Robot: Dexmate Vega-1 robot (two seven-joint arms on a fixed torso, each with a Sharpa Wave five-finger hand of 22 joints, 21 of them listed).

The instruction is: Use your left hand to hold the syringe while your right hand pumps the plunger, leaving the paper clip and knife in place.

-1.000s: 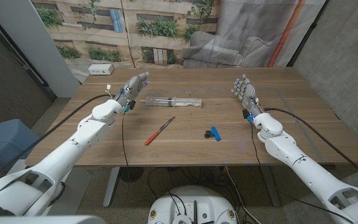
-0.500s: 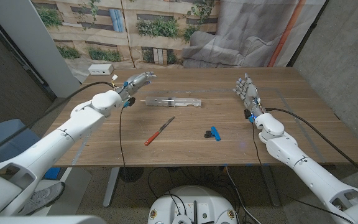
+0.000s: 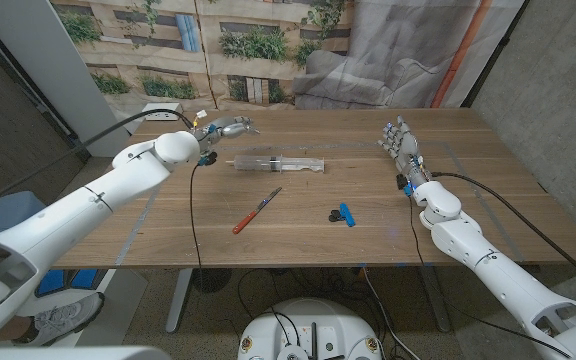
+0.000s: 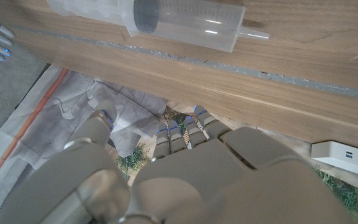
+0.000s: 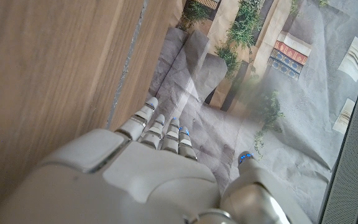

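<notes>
Left hand [image 3: 224, 128] risen, empty, fingers apart; wrist view shows syringe [image 4: 166, 18] nozzle.

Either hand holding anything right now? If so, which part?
Nothing is held. The left hand hangs beyond the syringe, apart from it; the right hand is open, away from everything.

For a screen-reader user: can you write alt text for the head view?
A clear syringe lies on the wooden table, the left hand above its nozzle end, the right hand open and apart. Nearer lie a red-handled knife and a blue paper clip.
</notes>
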